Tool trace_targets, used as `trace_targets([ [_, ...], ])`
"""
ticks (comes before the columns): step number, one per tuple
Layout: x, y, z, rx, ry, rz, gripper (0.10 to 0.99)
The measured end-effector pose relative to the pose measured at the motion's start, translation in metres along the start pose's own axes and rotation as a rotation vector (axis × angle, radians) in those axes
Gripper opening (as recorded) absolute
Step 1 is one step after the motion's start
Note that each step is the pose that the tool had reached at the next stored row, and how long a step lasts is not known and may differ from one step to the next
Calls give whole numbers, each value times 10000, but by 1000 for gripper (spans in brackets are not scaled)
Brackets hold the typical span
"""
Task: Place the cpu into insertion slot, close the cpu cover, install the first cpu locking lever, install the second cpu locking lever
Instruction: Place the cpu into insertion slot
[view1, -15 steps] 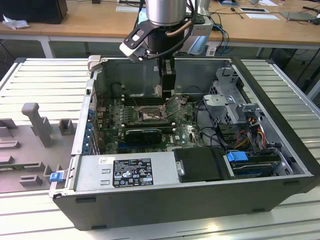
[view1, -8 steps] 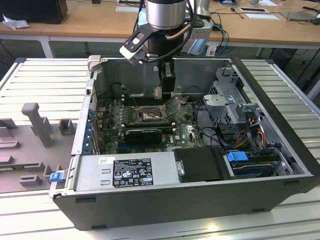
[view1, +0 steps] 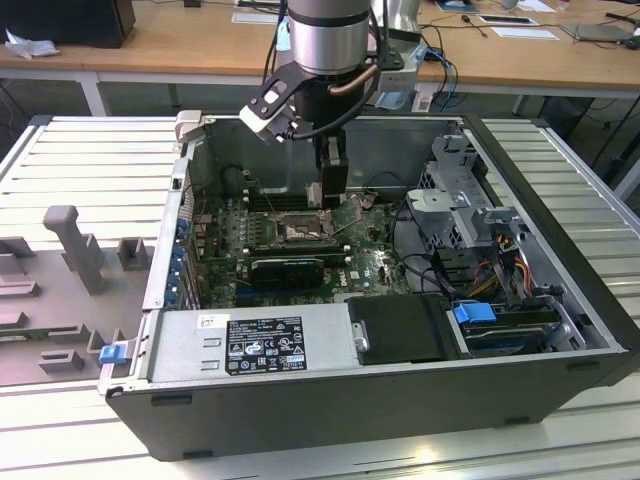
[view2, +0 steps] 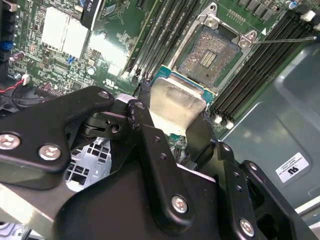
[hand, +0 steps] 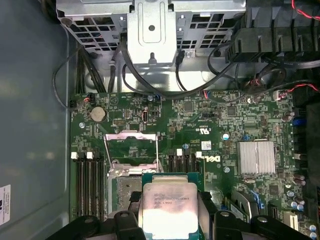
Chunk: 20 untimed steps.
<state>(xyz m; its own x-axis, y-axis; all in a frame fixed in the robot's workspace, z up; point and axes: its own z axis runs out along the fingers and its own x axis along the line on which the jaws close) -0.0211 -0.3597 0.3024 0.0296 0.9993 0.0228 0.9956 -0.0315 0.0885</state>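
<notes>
"exterior view first: what is the step, and how do you do it well?"

"my pincer (view1: 334, 198) hangs inside the open computer case (view1: 350, 410), low over the green motherboard (view1: 375, 265) and close above the insertion slot (view1: 300, 232). i judge the placing to be in hand, not done. to do it well, the chip should go down flat and square to the silver rim, corners matched, with no sliding across the pins, which look delicate."

"second wrist view, then: how wide are you?"

"wide. my black fingers (view2: 145, 130) are set well apart on the cpu (view2: 177, 102) and pinch it by opposite edges, silvery top towards the camera. it hangs in the air, apart from the insertion slot (view2: 210, 52), whose brownish pin field lies bare. a thin locking lever (view2: 285, 39) juts out past one corner of the slot, over the memory slots (view2: 250, 70)."

"and the first wrist view?"

"the cpu (hand: 167, 202) sits between my fingers (hand: 209, 207) and hides part of the insertion slot (hand: 122, 187). the cpu cover (hand: 131, 147) stands swung open on the far side of the slot, with green board showing through its window, so i judge it is out of the chip's way. i cannot tell from this how far the chip is above the pins."
</notes>
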Motion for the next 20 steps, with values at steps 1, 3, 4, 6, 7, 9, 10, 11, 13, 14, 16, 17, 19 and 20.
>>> trace_targets([
  [1, 0, -1, 8, 1, 1, 0, 525],
  [3, 0, -2, 21, 3, 4, 0, 525],
  [4, -1, -4, 37, 3, 4, 1, 525],
  [6, -1, -5, 49, 4, 3, 1, 525],
  [7, -1, -5, 52, 5, 2, 0, 525],
  [9, -1, -6, 65, 5, 4, 1, 525],
  [10, -1, -6, 70, 4, 6, 1, 525],
  [11, -1, -7, 74, 4, 6, 1, 525],
  [13, -2, -9, 87, 4, 5, -1, 525],
  [14, -2, -12, 96, 5, 5, 0, 525],
  [16, 5, -21, 133, 5, 5, 0, 525],
  [17, 7, -23, 151, 4, 6, -1, 525],
  [19, 6, -28, 180, 4, 6, 0, 525],
  [20, 6, -28, 185, 4, 6, 0, 525],
])
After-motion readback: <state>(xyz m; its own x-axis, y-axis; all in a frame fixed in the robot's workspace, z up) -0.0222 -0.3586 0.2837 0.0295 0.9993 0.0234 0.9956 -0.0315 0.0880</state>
